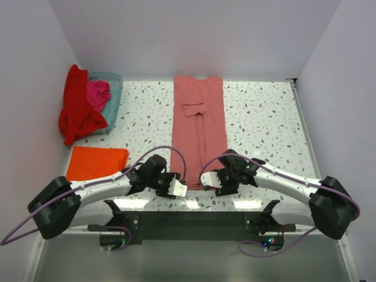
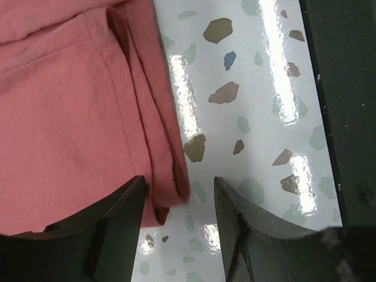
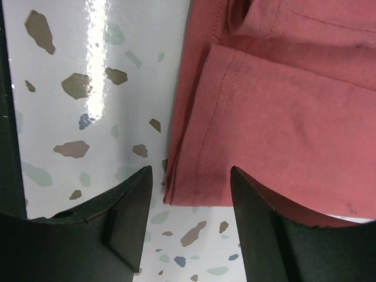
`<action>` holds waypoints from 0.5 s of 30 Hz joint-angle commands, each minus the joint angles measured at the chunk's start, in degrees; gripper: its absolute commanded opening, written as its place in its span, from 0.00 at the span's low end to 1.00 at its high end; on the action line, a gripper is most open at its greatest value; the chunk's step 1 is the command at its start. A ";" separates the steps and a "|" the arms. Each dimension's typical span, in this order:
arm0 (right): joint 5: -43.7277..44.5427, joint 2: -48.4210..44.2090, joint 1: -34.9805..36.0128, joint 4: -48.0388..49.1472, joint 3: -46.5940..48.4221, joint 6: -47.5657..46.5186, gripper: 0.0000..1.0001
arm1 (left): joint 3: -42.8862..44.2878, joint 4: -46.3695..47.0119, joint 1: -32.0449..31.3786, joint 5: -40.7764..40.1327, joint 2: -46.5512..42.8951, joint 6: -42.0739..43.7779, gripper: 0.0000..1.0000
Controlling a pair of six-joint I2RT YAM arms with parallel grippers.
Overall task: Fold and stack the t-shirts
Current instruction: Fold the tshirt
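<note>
Speckled table (image 1: 264, 117), rose-pink t-shirt (image 1: 200, 123) lying in a long strip down its middle. Folded orange t-shirt (image 1: 97, 163) at near left, blue basket (image 1: 116, 88) far left.

- The left arm (image 1: 94, 189) runs out to the left from its base, bends at the elbow and reaches inward toward the centre line.
- The right arm (image 1: 282, 182) mirrors this pose from the right side.
- Both wrists are held low, with the forearms nearly level.
- The left gripper (image 1: 185, 189) and right gripper (image 1: 205, 184) point toward each other, near but apart.
- Left fingers (image 2: 117, 217): 2 dark pads, parted, with a clear gap between the tips.
- Right fingers (image 3: 111, 217): 2 dark pads, likewise parted, with the gap unobstructed.
</note>
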 commanded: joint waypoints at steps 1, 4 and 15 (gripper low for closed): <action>2.61 2.32 0.32 4.41 -1.67 -2.89 0.57 | 1.50 3.11 -0.11 -2.22 1.20 1.97 0.55; 2.70 2.94 0.32 4.85 -2.73 -3.77 0.52 | 1.50 3.82 -0.11 -3.10 1.73 2.58 0.56; 3.58 6.55 0.32 7.84 -3.70 -3.07 0.23 | 5.45 -0.22 0.06 -3.36 11.40 4.16 0.31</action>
